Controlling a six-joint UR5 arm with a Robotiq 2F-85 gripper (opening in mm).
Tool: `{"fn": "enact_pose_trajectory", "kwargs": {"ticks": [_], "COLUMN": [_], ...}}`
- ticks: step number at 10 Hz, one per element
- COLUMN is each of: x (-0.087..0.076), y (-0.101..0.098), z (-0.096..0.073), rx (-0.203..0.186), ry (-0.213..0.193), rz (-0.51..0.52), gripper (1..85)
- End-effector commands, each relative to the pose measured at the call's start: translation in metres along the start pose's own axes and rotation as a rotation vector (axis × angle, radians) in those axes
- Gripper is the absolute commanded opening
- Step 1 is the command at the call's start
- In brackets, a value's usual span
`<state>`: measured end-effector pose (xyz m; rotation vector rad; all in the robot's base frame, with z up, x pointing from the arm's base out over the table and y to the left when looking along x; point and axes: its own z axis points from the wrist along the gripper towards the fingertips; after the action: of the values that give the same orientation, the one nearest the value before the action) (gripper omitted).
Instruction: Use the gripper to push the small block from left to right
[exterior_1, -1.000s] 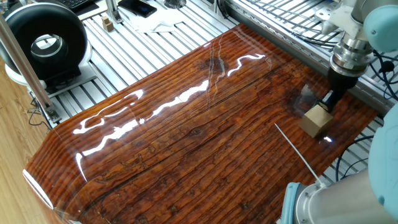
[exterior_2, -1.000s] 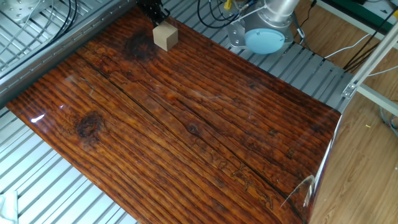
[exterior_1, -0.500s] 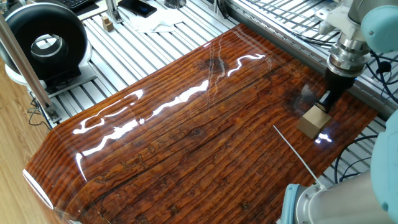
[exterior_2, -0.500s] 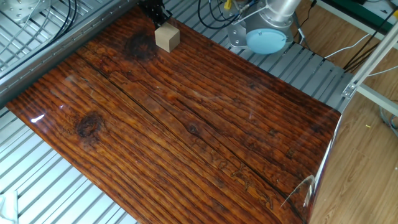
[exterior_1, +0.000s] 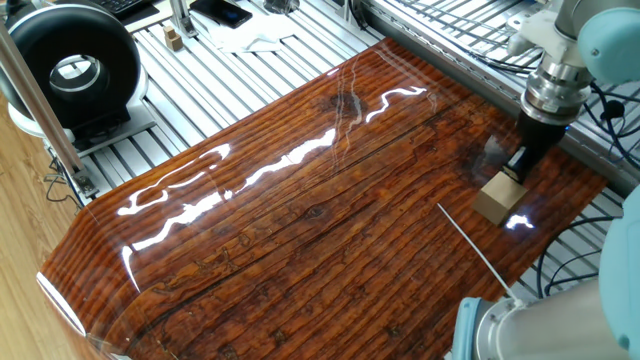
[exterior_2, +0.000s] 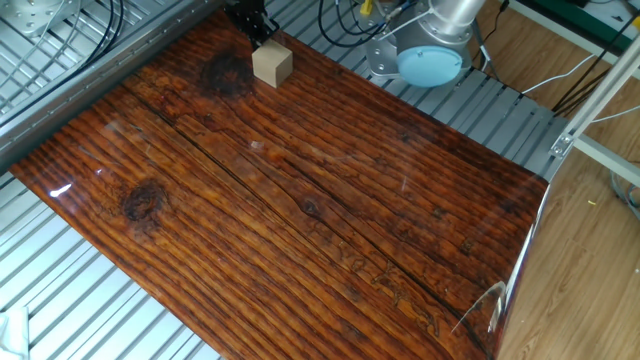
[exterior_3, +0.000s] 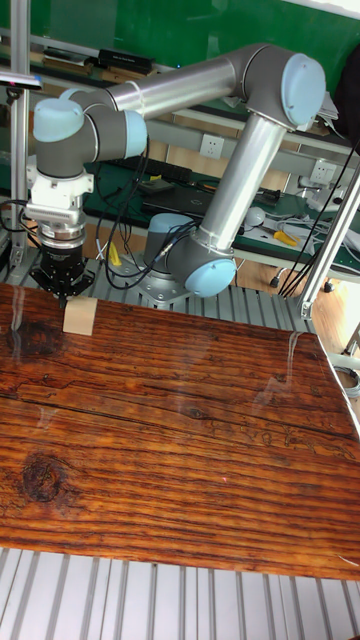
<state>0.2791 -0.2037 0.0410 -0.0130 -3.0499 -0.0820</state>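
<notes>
Plain pale wooden block (exterior_1: 500, 200), unpainted, crisp edges, sitting near the worktop (exterior_1: 300, 220) corner, gripper (exterior_1: 520, 163) low against its far side, fingers dark and bunched together, cannot tell any gap, gripping nothing

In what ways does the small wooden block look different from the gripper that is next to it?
Colour: the small block is light tan, while the gripper is black. Shape: the block is a plain cuboid, while the gripper narrows into a claw under a silver wrist. Support: the block sits on the wooden tabletop, while the gripper hangs from the arm. They share one corner of the tabletop, close together.
</notes>
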Motion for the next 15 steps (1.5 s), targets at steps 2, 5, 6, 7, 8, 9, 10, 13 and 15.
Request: {"fn": "enact_pose_trajectory", "kwargs": {"ticks": [2,5,6,7,8,9,10,13,15], "x": [-0.001,-0.004,-0.005,-0.004,-0.004,-0.004,-0.005,-0.007,-0.008], "y": [0.014,0.026,0.031,0.035,0.038,0.043,0.047,0.055,0.061], "z": [0.0,0.0,0.0,0.0,-0.001,0.0,0.001,0.006,0.006], "rx": [-0.014,-0.039,-0.042,-0.041,-0.039,-0.046,-0.049,-0.046,-0.062], "ry": [-0.009,-0.02,-0.022,-0.022,-0.022,-0.023,-0.024,-0.032,-0.034], "rz": [0.008,0.02,0.025,0.03,0.033,0.037,0.043,0.054,0.058], "gripper": [1.0,1.0,1.0,1.0,1.0,1.0,1.0,1.0,1.0]}}
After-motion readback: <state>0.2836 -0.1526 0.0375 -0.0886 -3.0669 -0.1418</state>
